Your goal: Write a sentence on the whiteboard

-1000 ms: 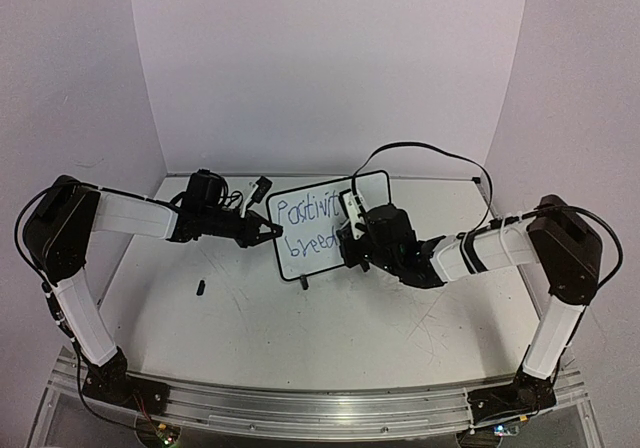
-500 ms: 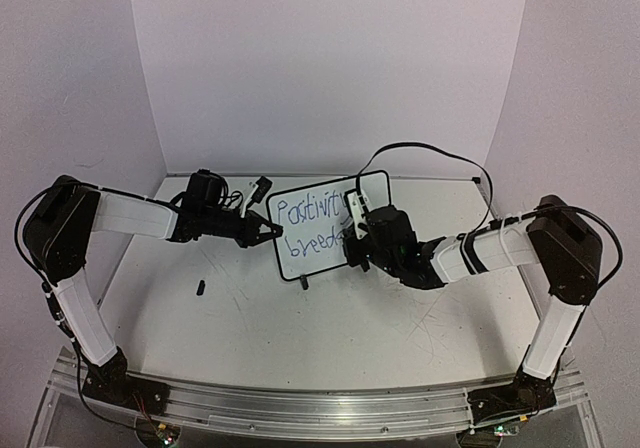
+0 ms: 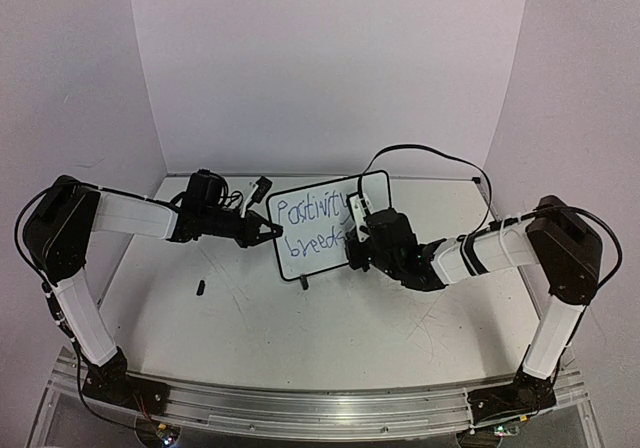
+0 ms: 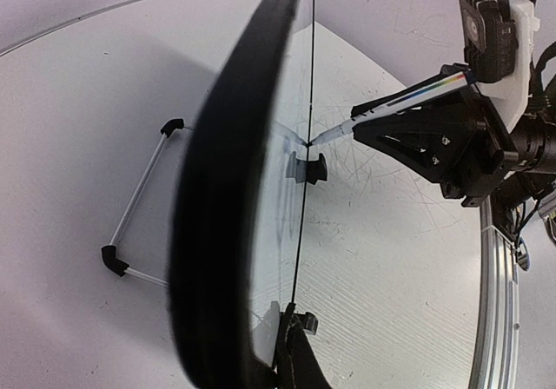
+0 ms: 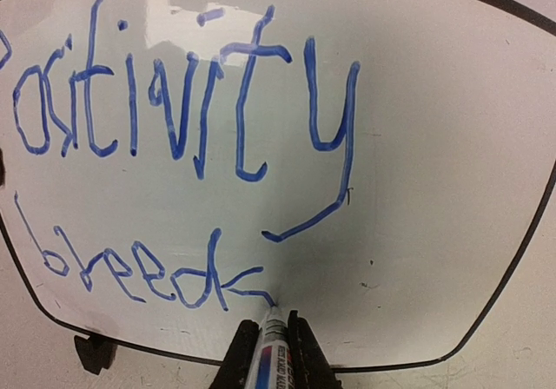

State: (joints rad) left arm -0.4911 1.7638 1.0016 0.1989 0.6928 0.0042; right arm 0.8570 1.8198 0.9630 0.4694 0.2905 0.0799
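Centre of the overhead view: the small black-framed whiteboard, left edge pinched by the left gripper. The right gripper, clamped on a white-barrelled blue marker, has slid right in 1 second. The blue handwritten sentence reaches "breeds", probably unfinished.

The white table looks pretty scuffed, with faint scribbles all over. The whiteboard stands upright on it near the middle, and a small black piece lies off to its left.
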